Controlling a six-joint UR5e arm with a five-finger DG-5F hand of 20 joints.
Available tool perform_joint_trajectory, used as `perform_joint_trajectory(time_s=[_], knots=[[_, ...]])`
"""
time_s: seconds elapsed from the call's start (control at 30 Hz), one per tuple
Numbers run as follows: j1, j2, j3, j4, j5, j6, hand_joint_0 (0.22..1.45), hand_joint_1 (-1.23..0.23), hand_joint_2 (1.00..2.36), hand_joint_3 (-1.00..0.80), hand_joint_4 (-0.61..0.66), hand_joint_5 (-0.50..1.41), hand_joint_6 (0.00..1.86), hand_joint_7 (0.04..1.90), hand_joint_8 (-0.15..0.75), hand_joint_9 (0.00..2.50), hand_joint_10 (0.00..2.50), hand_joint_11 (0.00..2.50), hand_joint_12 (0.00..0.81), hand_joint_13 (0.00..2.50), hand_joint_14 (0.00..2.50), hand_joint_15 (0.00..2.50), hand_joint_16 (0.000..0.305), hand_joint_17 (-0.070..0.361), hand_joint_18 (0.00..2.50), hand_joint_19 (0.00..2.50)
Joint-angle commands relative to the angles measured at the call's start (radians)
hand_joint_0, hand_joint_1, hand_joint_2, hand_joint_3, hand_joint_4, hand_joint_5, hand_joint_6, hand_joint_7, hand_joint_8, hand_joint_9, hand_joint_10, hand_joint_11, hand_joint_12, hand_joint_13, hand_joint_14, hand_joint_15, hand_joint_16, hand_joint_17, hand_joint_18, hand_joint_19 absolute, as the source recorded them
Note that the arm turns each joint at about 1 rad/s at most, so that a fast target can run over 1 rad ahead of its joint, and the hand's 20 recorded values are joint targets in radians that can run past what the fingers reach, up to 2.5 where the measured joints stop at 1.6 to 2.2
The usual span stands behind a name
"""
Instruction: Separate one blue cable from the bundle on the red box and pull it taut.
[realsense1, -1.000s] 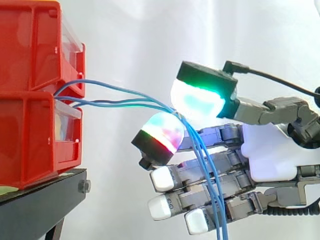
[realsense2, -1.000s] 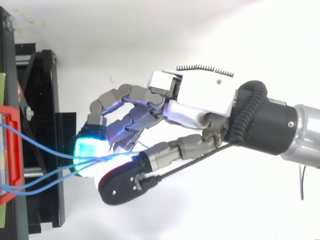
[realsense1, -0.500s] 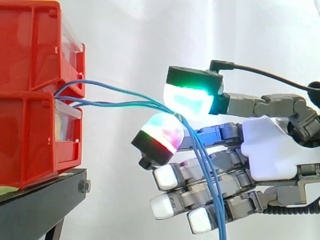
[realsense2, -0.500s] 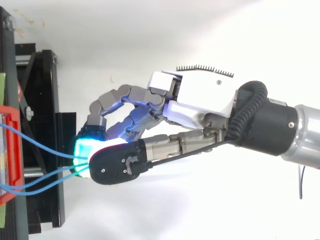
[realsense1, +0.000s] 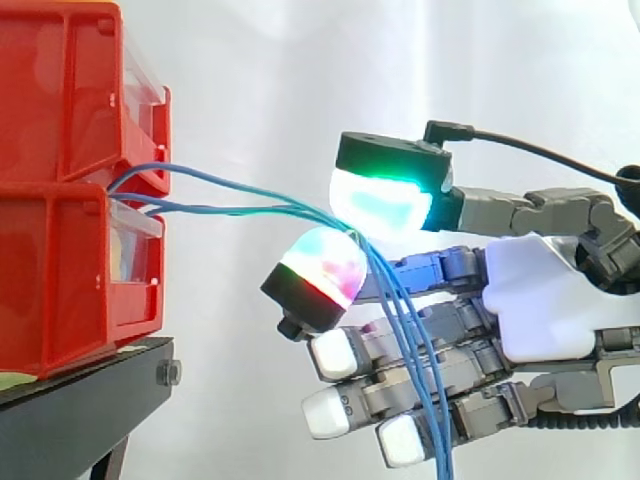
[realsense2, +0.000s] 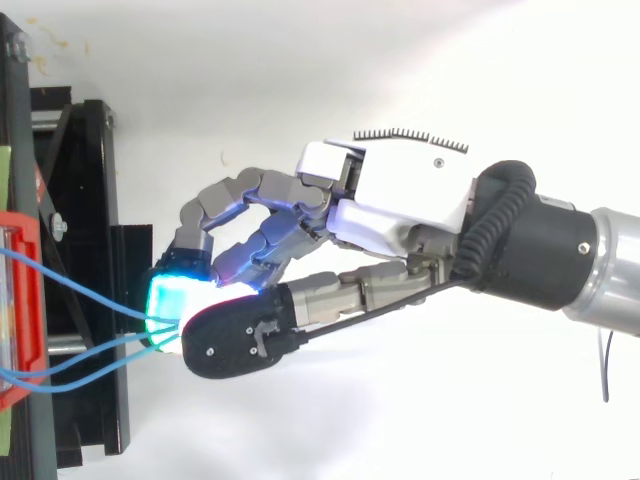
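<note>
Three thin blue cables (realsense1: 230, 192) come out of the stacked red bins (realsense1: 70, 230) at the left and run right to my hand (realsense1: 550, 300). The thumb pad (realsense1: 385, 200), glowing green, sits above a finger pad (realsense1: 322, 268) glowing red and cyan, and the cables pass together between the two. Past the pinch the strands hang down across the curled lower fingers (realsense1: 400, 390). In the top view the thumb (realsense2: 235, 335) lies over the cyan-lit finger pad (realsense2: 175, 295), where the cables (realsense2: 90, 300) converge from the red bin edge (realsense2: 25, 300).
The bins rest on a black stand (realsense1: 80, 400) that reaches to just left of the fingertips in the top view (realsense2: 90, 170). A white curtain is behind. The arm comes in from the right.
The thumb has swung across and come down over the lit finger pad, closing on the cables. The cables and the rest of the hand have barely moved.
</note>
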Motion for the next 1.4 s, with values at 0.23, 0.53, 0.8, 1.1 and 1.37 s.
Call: perform_joint_trajectory(time_s=[0.23,0.53,0.8,1.1,1.37], knots=[[-0.002,-0.001,0.0,-0.025,-0.003,0.004,0.59,-0.76,1.0,-0.42,0.0,-0.19,0.89,0.92,0.286,0.84,0.01,0.58,0.316,0.74,0.01,0.38,0.04,0.089,0.76,0.5],[-0.002,-0.001,0.0,-0.025,-0.002,0.004,0.57,-0.71,1.0,-0.47,0.03,-0.18,0.88,0.94,0.297,0.86,0.01,0.58,0.326,0.74,0.01,0.38,0.041,0.092,0.76,0.51],[0.0,-0.001,0.0,-0.025,0.0,0.004,0.65,-0.84,1.01,-0.07,-0.12,-0.19,0.92,1.0,0.315,0.88,0.01,0.59,0.342,0.78,0.01,0.36,0.044,0.099,0.82,0.46],[-0.002,-0.001,0.009,-0.026,0.0,0.003,0.75,-0.94,1.01,-0.42,-0.03,-0.21,0.89,0.92,0.256,0.75,0.01,0.57,0.308,0.69,0.01,0.35,0.039,0.088,0.75,0.43],[0.0,0.001,0.011,-0.025,0.0,0.003,0.48,-0.59,1.0,-0.5,0.07,-0.19,0.89,0.9,0.312,0.83,0.01,0.58,0.352,0.74,0.01,0.37,0.047,0.106,0.78,0.48]])
